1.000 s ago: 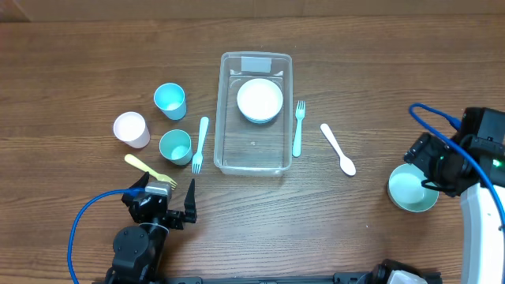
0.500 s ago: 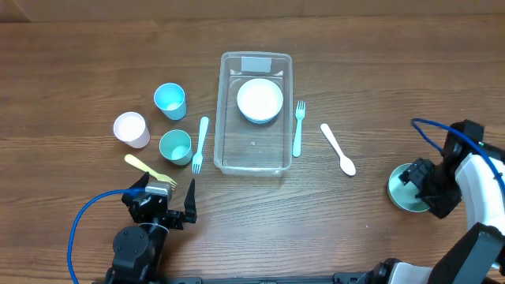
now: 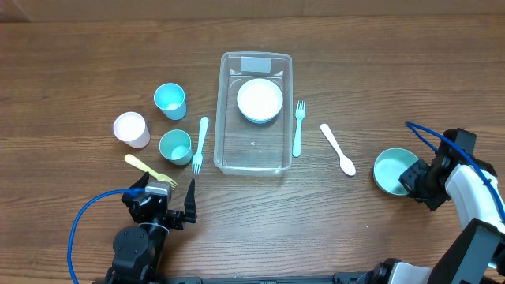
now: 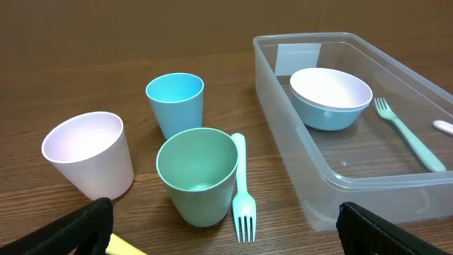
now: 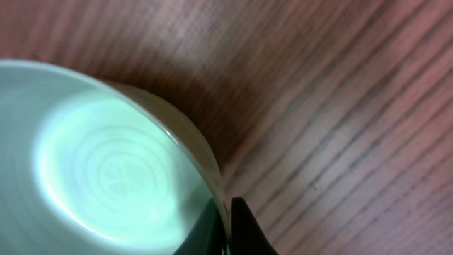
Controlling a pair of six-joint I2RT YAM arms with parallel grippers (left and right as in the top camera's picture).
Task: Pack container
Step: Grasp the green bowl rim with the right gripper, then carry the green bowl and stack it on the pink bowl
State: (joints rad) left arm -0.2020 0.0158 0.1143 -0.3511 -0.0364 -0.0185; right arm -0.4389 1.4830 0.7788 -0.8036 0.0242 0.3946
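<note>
The clear container (image 3: 224,142) stands mid-table with a white-lined blue bowl (image 3: 259,100) in its far end. From the left wrist the container's near wall (image 4: 340,180) and that bowl (image 4: 330,95) show at right. A pale green bowl (image 3: 392,170) sits at the table's right. My right gripper (image 3: 412,181) is shut on its rim. In the right wrist view the green bowl (image 5: 106,163) fills the left, with the rim pinched in the right gripper (image 5: 225,230). My left gripper (image 3: 170,207) hangs open near the front left, holding nothing (image 4: 226,230).
Left of the container stand a blue cup (image 3: 170,100), a pink cup (image 3: 131,128) and a green cup (image 3: 175,146). A pale fork (image 3: 199,144) and a yellow fork (image 3: 148,170) lie nearby. Right of the container lie a teal fork (image 3: 298,128) and a white spoon (image 3: 338,148).
My right gripper has closed on the green bowl's rim, and the bowl has shifted left and away from the front edge. The left arm has not moved.
</note>
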